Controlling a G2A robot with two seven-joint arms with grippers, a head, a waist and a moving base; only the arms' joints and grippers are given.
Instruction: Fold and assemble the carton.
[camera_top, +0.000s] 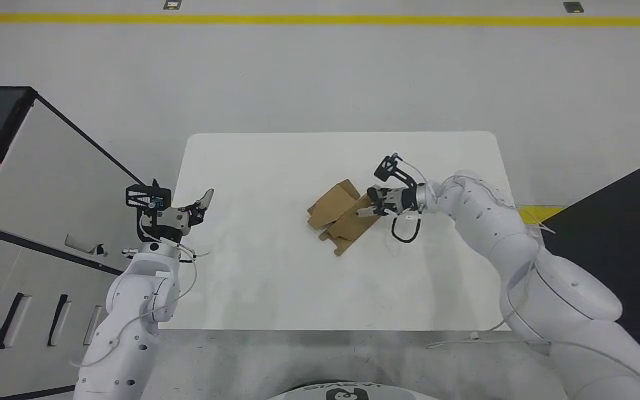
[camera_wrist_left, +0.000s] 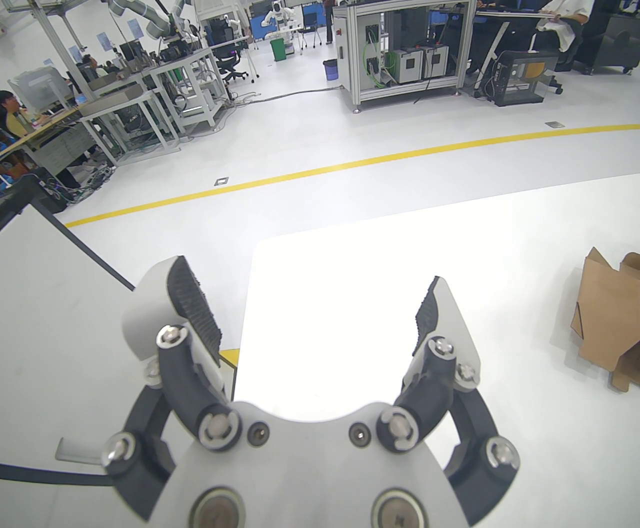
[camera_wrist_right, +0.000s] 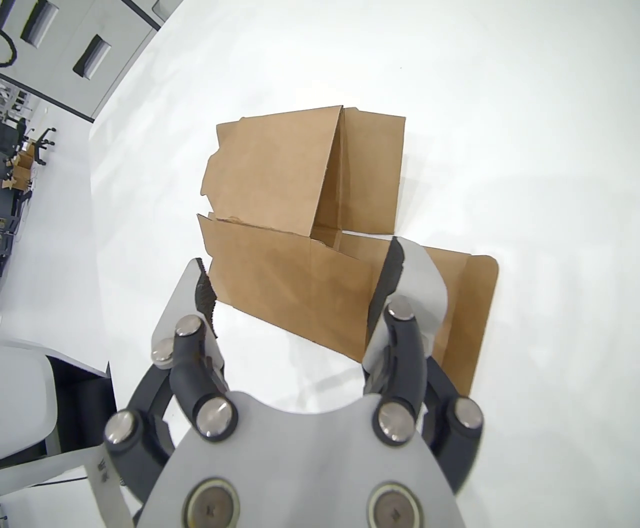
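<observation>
The brown cardboard carton (camera_top: 340, 215) lies partly folded near the middle of the white table (camera_top: 300, 170), one section raised and flaps spread flat. My right gripper (camera_top: 368, 205) is at the carton's right side. In the right wrist view this gripper (camera_wrist_right: 298, 272) is open and straddles a flat panel of the carton (camera_wrist_right: 300, 200), with one fingertip (camera_wrist_right: 395, 260) over the cardboard and the other at the panel's edge. My left gripper (camera_top: 195, 208) hovers over the table's left edge, well apart from the carton (camera_wrist_left: 607, 320). That gripper (camera_wrist_left: 306, 280) is open with nothing between its fingers.
A black-framed white panel (camera_top: 40, 170) stands just left of the table. Grey cabinets (camera_wrist_right: 45, 45) lie beyond the table's edge. A yellow floor line (camera_top: 320, 18) runs behind the table. Bare tabletop (camera_wrist_left: 375, 250) stretches between the left gripper and the carton.
</observation>
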